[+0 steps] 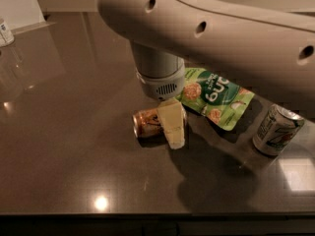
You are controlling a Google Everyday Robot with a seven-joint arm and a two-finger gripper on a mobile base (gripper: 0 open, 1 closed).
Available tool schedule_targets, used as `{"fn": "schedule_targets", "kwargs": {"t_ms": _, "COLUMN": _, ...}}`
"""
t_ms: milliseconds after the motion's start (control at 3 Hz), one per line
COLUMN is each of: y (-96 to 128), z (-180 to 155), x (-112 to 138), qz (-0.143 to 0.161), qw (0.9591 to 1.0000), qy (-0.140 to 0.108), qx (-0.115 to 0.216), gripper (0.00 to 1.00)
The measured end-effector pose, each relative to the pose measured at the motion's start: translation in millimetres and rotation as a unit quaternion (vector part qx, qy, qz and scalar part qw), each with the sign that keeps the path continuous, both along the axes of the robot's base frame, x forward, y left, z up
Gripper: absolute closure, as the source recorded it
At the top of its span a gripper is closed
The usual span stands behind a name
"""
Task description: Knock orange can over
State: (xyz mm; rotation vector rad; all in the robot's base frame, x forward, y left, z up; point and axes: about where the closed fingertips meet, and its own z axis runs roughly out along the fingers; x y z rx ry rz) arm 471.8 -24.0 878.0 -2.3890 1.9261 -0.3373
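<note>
The orange can point(147, 123) lies on its side on the dark tabletop point(69, 146), its end facing left, with coppery body and pale lettering. My gripper point(172, 131) hangs from the big pale arm point(206, 28) and sits right against the can's right part, covering it. Only the left half of the can shows.
A green snack pouch point(216, 96) lies flat just right of the gripper. A white-and-green can point(275, 130) stands upright at the right. A small white container point(6, 32) stands at the far left edge. The table's front edge runs along the bottom.
</note>
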Motion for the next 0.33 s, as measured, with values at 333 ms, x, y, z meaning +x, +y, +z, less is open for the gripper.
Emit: {"fn": "schedule_targets", "kwargs": {"t_ms": 333, "y": 0.0, "z": 0.0, "x": 0.0, "qz": 0.0, "qw": 1.0, "qy": 0.0, "qx": 0.0, "gripper": 0.0}}
